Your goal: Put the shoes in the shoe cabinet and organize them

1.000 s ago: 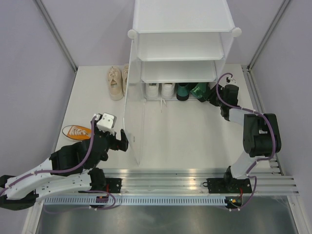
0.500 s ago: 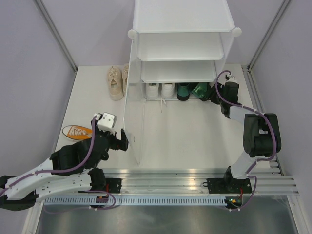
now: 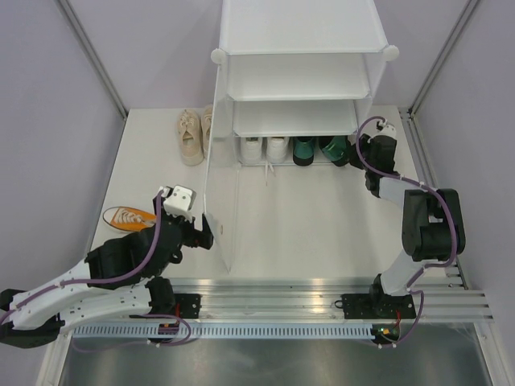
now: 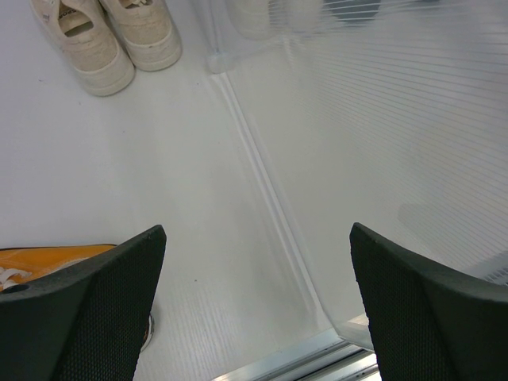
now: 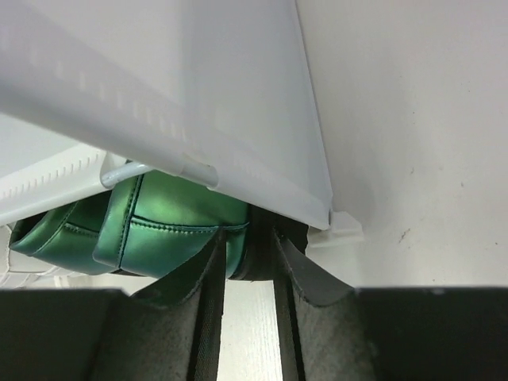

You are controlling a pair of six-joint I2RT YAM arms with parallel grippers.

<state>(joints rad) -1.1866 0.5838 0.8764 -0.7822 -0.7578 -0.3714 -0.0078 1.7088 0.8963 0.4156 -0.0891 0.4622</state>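
Two green heels (image 3: 304, 149) and two white sneakers (image 3: 253, 149) stand side by side in the bottom tier of the cabinet (image 3: 221, 201), long axes running 12 to 6. Two cream sneakers (image 3: 191, 137) sit at the cabinet's 9 o'clock, toes toward 12. One orange sneaker (image 3: 127, 216) lies along 9 to 3. The right gripper (image 5: 248, 250) has its fingers close together at the 3 o'clock heel; I cannot tell if they pinch it. The left gripper (image 3: 206, 231) is spread wide. The table (image 3: 306, 217) is white and the walls (image 3: 48, 121) are lilac.

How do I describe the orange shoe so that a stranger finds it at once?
Find the tall white shoe cabinet. Left of it, cream sneakers stand at the back; the orange sneaker lies farther forward, by itself. It alone is orange.
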